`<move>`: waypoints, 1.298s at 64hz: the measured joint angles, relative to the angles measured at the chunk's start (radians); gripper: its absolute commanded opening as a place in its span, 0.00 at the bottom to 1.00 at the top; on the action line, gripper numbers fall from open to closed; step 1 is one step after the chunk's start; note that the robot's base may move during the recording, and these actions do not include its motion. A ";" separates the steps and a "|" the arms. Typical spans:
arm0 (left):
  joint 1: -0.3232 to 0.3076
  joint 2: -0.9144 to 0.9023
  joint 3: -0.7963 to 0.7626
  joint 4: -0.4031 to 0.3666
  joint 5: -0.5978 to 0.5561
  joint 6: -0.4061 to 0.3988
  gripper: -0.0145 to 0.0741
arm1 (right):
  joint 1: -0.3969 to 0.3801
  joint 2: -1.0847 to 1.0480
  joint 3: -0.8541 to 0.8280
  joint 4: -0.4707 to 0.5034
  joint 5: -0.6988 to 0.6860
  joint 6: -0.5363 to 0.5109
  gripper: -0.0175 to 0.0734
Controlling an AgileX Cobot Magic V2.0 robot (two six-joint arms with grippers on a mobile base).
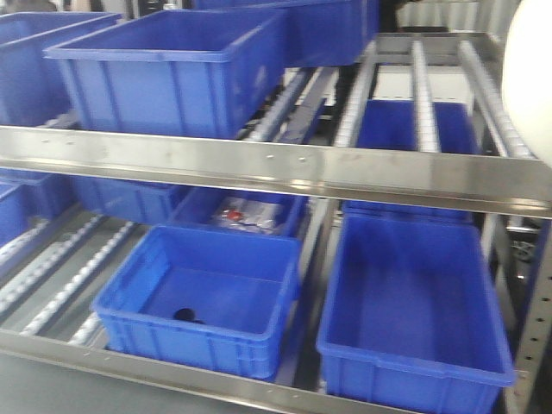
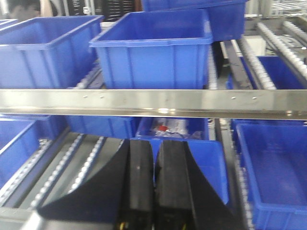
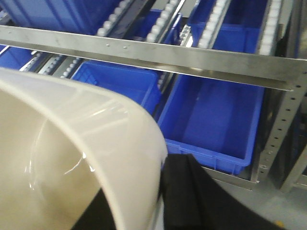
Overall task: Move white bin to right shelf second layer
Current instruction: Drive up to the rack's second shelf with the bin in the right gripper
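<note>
Beside the rack's right end, the right claw (image 3: 141,211) clamps the cream-white plastic bin (image 3: 72,143) aloft by its rim; the left claw (image 2: 154,158) is together, empty. Carrying step: next, it must clear the steel front lip (image 1: 388,172) onto the stainless roller-rail level (image 1: 424,86).

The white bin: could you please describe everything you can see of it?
The white bin is a glossy cream-white plastic tub with a thick rounded rim and a smooth interior. It is held in front of the rack, its rim clamped by the right gripper. The front view shows only its curved side at right.
</note>
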 measured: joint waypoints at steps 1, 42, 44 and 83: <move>0.000 0.000 0.000 0.000 0.000 0.000 0.26 | 0.000 0.000 0.000 0.000 0.000 0.000 0.23; 0.000 0.000 0.000 0.000 0.000 0.000 0.26 | 0.000 0.000 0.000 0.000 0.000 0.000 0.23; 0.000 0.000 0.000 0.000 0.000 0.000 0.26 | 0.000 0.000 0.000 0.000 0.000 0.000 0.23; 0.000 0.000 0.000 0.000 0.000 0.000 0.26 | 0.000 0.000 0.000 0.000 0.000 0.000 0.23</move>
